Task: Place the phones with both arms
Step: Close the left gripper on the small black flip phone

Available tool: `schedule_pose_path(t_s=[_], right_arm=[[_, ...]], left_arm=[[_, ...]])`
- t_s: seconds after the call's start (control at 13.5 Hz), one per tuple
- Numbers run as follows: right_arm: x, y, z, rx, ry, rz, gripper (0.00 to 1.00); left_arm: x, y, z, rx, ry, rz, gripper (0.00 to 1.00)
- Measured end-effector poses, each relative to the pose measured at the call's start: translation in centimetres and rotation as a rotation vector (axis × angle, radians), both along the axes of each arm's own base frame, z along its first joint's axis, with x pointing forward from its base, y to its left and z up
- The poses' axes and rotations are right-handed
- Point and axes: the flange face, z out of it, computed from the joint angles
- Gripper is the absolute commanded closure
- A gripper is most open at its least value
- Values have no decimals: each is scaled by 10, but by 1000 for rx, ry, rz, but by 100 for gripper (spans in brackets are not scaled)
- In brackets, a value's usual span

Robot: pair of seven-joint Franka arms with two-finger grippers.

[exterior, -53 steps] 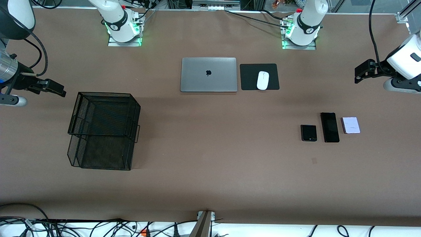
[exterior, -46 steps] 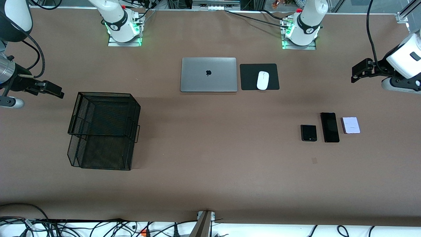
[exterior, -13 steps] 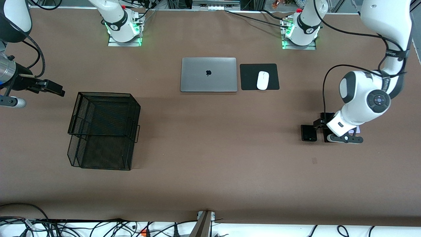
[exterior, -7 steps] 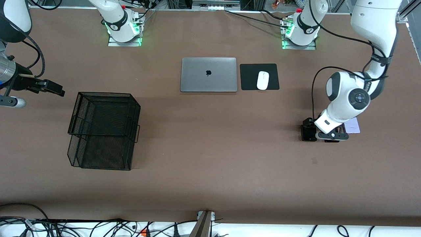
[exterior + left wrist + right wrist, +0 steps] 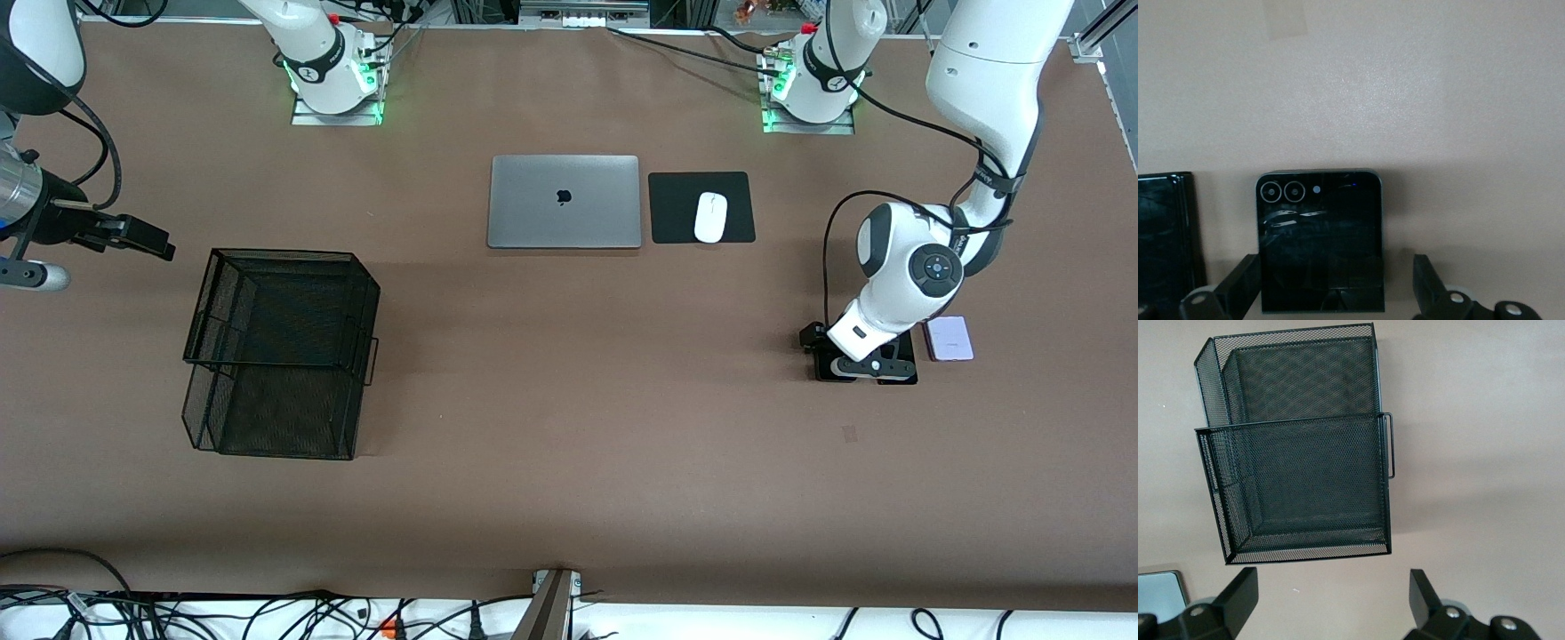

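Left gripper (image 5: 1331, 293): black fingers spread wide, one either side of the small squarish black phone (image 5: 1319, 240), not touching it. In the front view the left gripper (image 5: 831, 351) sits low over this phone, wrist covering most of it.

Small black phone lies flat on the brown table (image 5: 569, 498), toward the left arm's end. Two camera lenses on its glossy face. Just beside it, apart: the long slim black slab phone (image 5: 1165, 233), only partly seen in the front view (image 5: 900, 369) under the wrist. Next along, the small squarish pale pink-white phone (image 5: 949, 338), clear of the arm.

Handling, judged: rigid, light, thin, glass-faced, so slippery and easily scratched. Best hold looks to be across the two side edges near the middle, fingers low to the table, moderate squeeze.

Right gripper (image 5: 1331, 607): fingers apart, nothing between them. It hangs over bare table beside the black wire-mesh basket (image 5: 277, 351) at the right arm's end (image 5: 142, 238); this arm waits.

Farther from the camera, mid-table: closed grey laptop (image 5: 564, 202), white computer mouse (image 5: 710, 217) on a black pad (image 5: 676, 209).
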Motion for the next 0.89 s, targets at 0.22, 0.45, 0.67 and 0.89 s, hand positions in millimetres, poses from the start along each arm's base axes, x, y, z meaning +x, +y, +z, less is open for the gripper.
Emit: schedule_pose_path(t_s=[0.22, 0.45, 0.67, 0.89], right_arm=[[0, -2, 0, 0, 0, -4, 0], [0, -2, 0, 0, 0, -4, 0], [0, -2, 0, 0, 0, -4, 0], [0, -2, 0, 0, 0, -4, 0]], left_arm=[[2, 0, 1, 0, -5, 1, 0], [6, 1, -4, 0, -10, 1, 0], [9, 1, -3, 0, -16, 3, 0], [12, 4, -12, 2, -13, 6, 0]])
